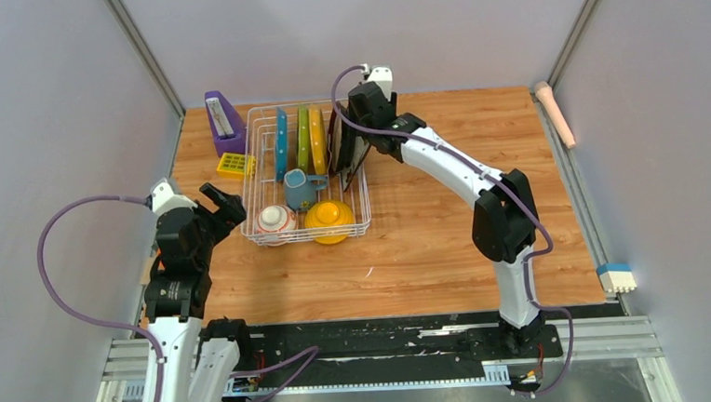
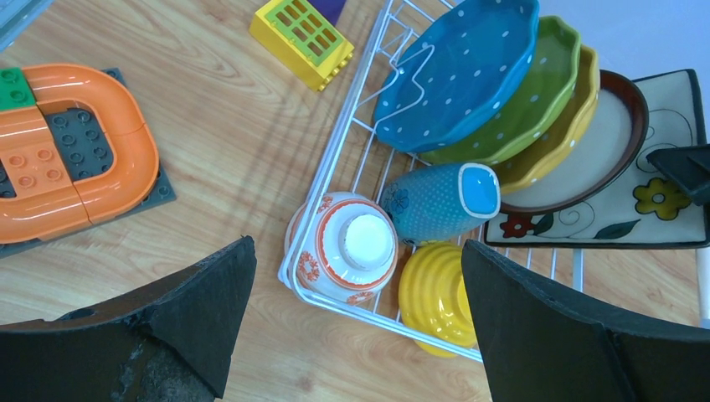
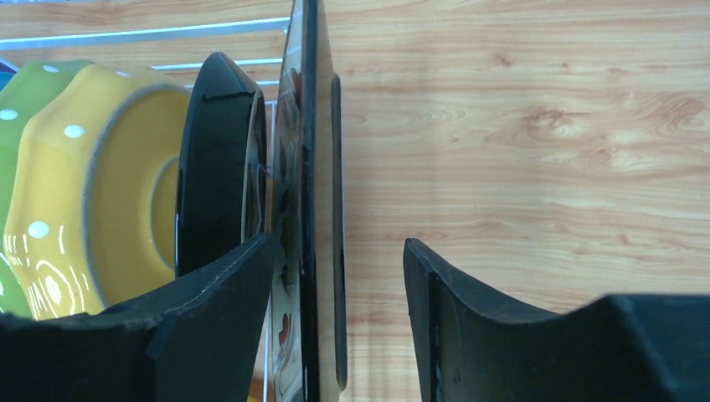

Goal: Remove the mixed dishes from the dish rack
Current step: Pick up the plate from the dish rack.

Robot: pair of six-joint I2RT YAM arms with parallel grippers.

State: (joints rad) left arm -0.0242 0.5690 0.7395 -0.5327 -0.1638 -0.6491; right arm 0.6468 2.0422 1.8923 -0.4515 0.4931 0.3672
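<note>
The white wire dish rack (image 1: 307, 239) holds the blue-dotted plate (image 1: 281, 142), green-dotted plate (image 1: 302, 137) and yellow plate (image 1: 316, 138) upright. The blue-grey mug (image 1: 301, 188), yellow bowl (image 1: 329, 218) and red-and-white patterned bowl (image 1: 274, 222) sit in its near half. My right gripper (image 3: 339, 276) straddles the top edge of the dark square plate (image 3: 311, 167). Its left finger lies between that plate and the round plate (image 3: 213, 167); its right finger stands clear of the plate. My left gripper (image 2: 356, 327) hangs wide open above the rack's near-left corner, holding nothing.
A purple slanted holder (image 1: 224, 120) and a yellow grid block (image 1: 236, 164) stand left of the rack. An orange track on a dark baseplate (image 2: 71, 151) lies further left. A pink cylinder (image 1: 554, 112) and a blue-and-white block (image 1: 617, 276) sit by the right wall.
</note>
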